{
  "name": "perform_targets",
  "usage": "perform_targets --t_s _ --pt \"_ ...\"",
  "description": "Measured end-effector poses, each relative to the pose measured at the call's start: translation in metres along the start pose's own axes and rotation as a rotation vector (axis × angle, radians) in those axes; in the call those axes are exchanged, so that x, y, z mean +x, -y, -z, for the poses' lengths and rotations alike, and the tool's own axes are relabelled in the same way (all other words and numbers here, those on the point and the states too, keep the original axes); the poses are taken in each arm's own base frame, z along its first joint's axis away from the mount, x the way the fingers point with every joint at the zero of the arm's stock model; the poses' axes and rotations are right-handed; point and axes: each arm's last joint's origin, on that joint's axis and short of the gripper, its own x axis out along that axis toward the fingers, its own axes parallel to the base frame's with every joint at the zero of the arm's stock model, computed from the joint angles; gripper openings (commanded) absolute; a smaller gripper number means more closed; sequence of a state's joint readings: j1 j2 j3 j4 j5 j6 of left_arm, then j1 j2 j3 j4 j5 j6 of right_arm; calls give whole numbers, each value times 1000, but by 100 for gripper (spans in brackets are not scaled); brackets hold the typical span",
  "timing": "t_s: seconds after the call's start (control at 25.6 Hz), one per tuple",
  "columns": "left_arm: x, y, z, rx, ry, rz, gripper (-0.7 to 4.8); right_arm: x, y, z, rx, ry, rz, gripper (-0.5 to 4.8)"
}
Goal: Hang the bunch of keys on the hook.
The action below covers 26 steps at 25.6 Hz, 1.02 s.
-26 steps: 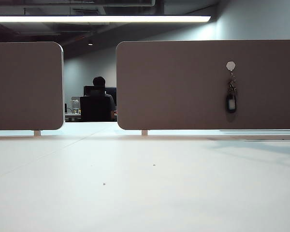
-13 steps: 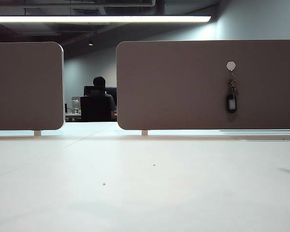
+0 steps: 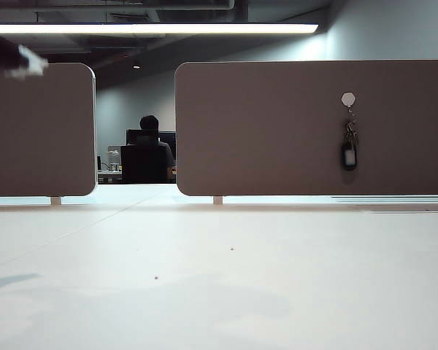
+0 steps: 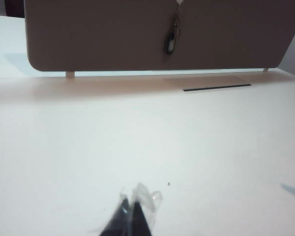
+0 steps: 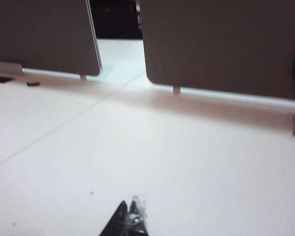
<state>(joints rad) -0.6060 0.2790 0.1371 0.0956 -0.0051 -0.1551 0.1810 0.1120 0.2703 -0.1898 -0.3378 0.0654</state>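
The bunch of keys (image 3: 349,148) hangs from the small pale hexagonal hook (image 3: 348,98) on the right brown partition panel (image 3: 277,124), black fob lowest. In the left wrist view the keys (image 4: 171,40) show far off on that panel. My left gripper (image 4: 133,205) is shut and empty, well back over the white table, with clear tape on its tips; in the exterior view it shows as a blurred dark shape (image 3: 18,60) at the upper left. My right gripper (image 5: 129,210) is shut and empty too, also far from the panel, and is outside the exterior view.
A second brown panel (image 3: 40,127) stands at the left, with a gap between the panels where a seated person (image 3: 150,149) shows in the background. A thin dark slot (image 4: 216,88) lies in the white table (image 3: 219,277) near the panel's foot.
The left gripper has come into the exterior view at the upper left. Shadows on the table have shifted from right to left. The keys hang still on the hook.
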Motion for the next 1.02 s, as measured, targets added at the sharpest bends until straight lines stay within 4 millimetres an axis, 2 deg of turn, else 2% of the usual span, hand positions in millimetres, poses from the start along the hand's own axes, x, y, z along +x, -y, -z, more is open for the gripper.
perform_targets --t_s 0.12,0.31,0.51,0.7,0.9,1.02 --pt "2 -2 15 -18 -2 -7 -5 6 3 20 25 -53 -1 -3" --pt "3 -6 36 -69 -22 -30 -6 11 7 42 45 -104 18 -3" --pt "2 -8 42 -83 -86 -58 -5 15 10 64 53 -130 27 -3" --pt "2 -8 45 -82 -119 -65 -5 17 11 72 44 -105 26 -3" --pt "2 -8 45 -83 -119 -65 -5 14 7 65 14 -5 47 -3" --pt "1 -11 43 -87 -103 -73 -5 13 8 66 17 -11 89 -3"
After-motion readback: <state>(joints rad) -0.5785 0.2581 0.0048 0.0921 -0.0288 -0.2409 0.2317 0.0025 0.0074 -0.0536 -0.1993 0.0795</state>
